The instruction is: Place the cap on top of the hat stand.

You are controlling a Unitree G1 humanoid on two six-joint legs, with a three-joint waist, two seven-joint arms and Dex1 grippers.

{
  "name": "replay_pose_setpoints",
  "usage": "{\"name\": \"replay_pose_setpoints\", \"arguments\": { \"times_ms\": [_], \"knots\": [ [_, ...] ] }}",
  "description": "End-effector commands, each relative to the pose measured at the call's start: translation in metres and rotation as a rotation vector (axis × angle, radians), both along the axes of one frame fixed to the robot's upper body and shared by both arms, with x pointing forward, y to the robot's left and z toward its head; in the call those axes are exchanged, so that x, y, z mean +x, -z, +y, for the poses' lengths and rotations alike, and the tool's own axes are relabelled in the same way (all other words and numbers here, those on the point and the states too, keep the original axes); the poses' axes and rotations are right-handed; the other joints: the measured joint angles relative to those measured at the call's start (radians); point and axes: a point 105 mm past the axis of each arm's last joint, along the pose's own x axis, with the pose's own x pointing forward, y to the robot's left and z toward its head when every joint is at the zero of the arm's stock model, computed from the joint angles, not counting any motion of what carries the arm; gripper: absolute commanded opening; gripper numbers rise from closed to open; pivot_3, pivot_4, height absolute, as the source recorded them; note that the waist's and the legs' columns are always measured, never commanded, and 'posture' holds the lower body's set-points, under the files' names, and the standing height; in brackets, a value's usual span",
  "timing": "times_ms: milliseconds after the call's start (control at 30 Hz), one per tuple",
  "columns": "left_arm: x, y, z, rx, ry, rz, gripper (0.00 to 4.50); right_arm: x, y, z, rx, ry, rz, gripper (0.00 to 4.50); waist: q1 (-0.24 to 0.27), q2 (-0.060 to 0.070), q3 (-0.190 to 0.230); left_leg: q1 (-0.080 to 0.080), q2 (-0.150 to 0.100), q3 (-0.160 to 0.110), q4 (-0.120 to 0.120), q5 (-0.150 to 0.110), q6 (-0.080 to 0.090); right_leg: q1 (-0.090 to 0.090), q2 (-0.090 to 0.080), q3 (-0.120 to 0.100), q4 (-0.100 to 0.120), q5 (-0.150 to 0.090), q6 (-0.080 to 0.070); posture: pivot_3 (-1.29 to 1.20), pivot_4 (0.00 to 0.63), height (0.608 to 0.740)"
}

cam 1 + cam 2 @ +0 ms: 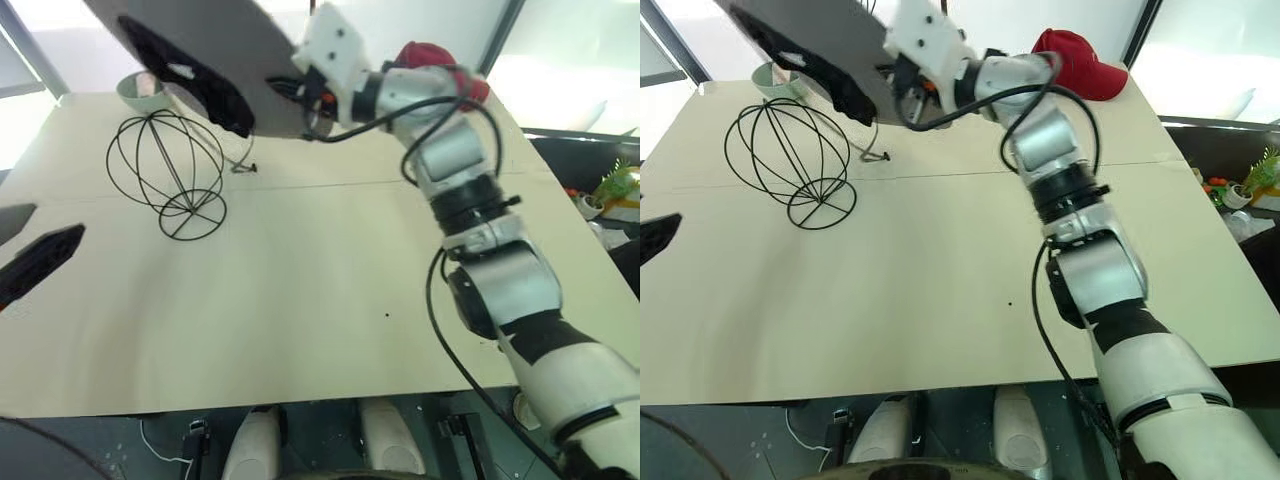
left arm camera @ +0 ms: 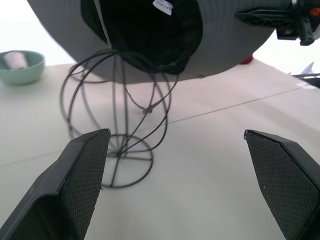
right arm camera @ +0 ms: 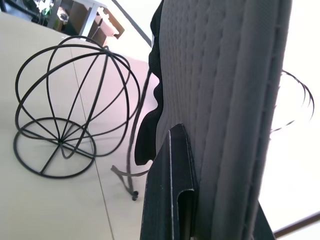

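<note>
The cap (image 1: 215, 50), a big grey floppy fabric sun hat, hangs by its brim, pinched in my right gripper (image 1: 300, 95), above and just behind the black wire globe hat stand (image 1: 168, 172). My left gripper (image 2: 185, 185) is moving, spread wide and empty, nearer me. I'd bring the hollow of the crown (dark lining facing down) squarely over the globe, then lower.

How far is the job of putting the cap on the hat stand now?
Done: the cap is off the table, its brim pinched by the shut right gripper. In hand: it hangs tilted above and behind the hat stand. Left: lower it onto the stand and release. The left gripper is open and holds nothing.
</note>
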Motion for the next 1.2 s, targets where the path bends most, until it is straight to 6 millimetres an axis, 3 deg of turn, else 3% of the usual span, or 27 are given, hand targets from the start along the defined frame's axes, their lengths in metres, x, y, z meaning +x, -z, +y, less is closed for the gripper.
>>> {"name": "replay_pose_setpoints", "arguments": {
  "times_ms": [33, 133, 300, 467, 600, 800, 1200],
  "knots": [
    [-0.025, -0.016, 0.014, 0.003, -0.090, -0.073, 4.50, -0.015, -0.020, 0.024, -0.048, -0.053, -0.242, 0.02, 0.002, 0.000, 0.000, 0.000, 0.000, 0.000, 0.000, 0.000, 0.000, 0.000, 0.000, 0.000, 0.000, 0.000, 0.000, 0.00, 0.150, 0.740],
    [-0.043, -0.018, 0.030, -0.013, -0.177, -0.077, 4.50, -0.031, -0.005, 0.042, -0.135, -0.123, -0.426, 0.02, 0.000, -0.001, 0.000, 0.000, 0.000, -0.001, 0.000, 0.000, 0.000, 0.001, 0.000, -0.001, 0.000, 0.000, 0.000, 0.00, 0.150, 0.740],
    [-0.061, -0.015, 0.043, 0.004, -0.250, -0.044, 4.50, -0.052, 0.027, 0.053, -0.261, -0.229, -0.647, 0.02, -0.002, -0.002, -0.001, 0.000, 0.000, 0.000, 0.000, 0.000, 0.000, 0.000, 0.000, -0.001, 0.002, -0.001, -0.002, 0.00, 0.150, 0.740],
    [-0.063, -0.017, 0.047, 0.006, -0.265, -0.044, 4.50, -0.053, 0.064, 0.059, -0.352, -0.251, -0.698, 0.02, -0.002, -0.002, -0.001, 0.001, 0.000, 0.000, 0.000, 0.000, -0.001, 0.000, 0.000, 0.000, 0.003, -0.003, -0.005, 0.00, 0.150, 0.740],
    [-0.061, -0.018, 0.047, 0.019, -0.258, -0.035, 4.50, -0.046, 0.082, 0.058, -0.327, -0.227, -0.584, 0.02, -0.001, -0.003, -0.002, 0.002, 0.000, -0.001, 0.001, 0.000, -0.001, -0.001, 0.000, -0.001, 0.007, -0.005, -0.009, 0.00, 0.150, 0.740],
    [-0.053, -0.025, 0.051, 0.033, -0.242, -0.038, 4.50, -0.042, 0.078, 0.058, -0.194, -0.208, -0.406, 0.02, -0.005, -0.003, -0.001, 0.003, 0.000, -0.001, 0.000, 0.000, -0.001, -0.001, 0.001, -0.001, 0.010, -0.006, -0.010, 0.00, 0.150, 0.740],
    [-0.034, -0.029, 0.052, 0.044, -0.197, -0.048, 4.50, -0.030, 0.067, 0.055, -0.218, -0.148, -0.413, 0.02, -0.017, -0.003, -0.001, 0.003, 0.000, -0.001, 0.000, 0.000, -0.001, -0.003, 0.001, -0.001, 0.011, -0.005, -0.008, 0.00, 0.150, 0.740]
  ]
}}
